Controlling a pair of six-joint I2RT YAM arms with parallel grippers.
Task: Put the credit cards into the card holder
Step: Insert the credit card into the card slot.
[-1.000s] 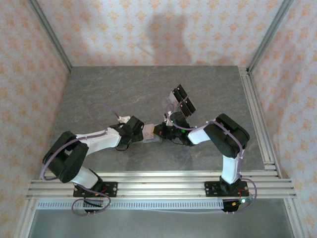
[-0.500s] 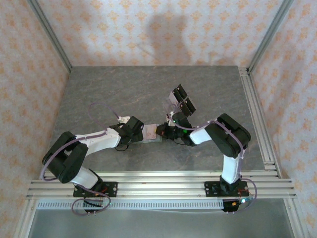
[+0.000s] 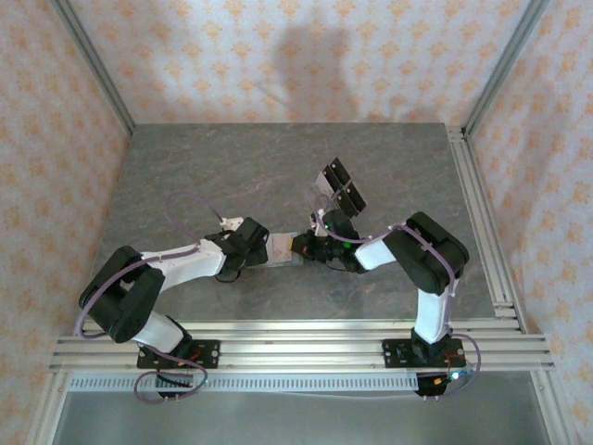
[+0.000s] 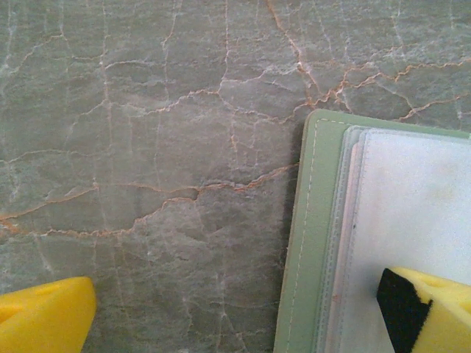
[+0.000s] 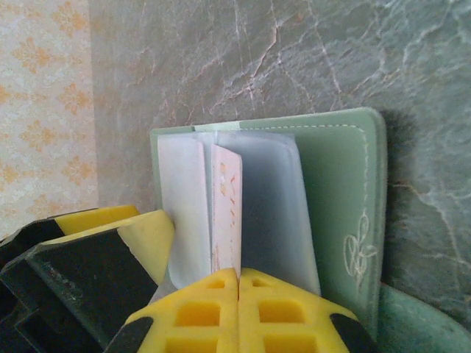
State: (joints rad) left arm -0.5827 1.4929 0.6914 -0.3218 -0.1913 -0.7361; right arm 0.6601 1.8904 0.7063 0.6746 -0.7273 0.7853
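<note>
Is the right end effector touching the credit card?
Touching. The right wrist view shows the right end effector shut on the lower edge of the credit card, over the open card holder.

We see soft, even light throughout. A broad dim shadow falls on the back wall (image 3: pixel 315 56). Up close, the surface (image 4: pixel 147 147) looks sharp, while the yellow pads (image 4: pixel 44 316) blur at the frame edge.

Counted: one tabletop (image 3: pixel 185 176). Two arms, a left arm (image 3: pixel 176 264) and a right arm (image 3: pixel 426 250). Two end effectors, the left end effector (image 4: pixel 235 316) and the right end effector (image 5: pixel 239 283). One green card holder (image 5: pixel 338 184). One pale card (image 5: pixel 224 206) can be made out. One black rack (image 3: pixel 335 188).
</note>
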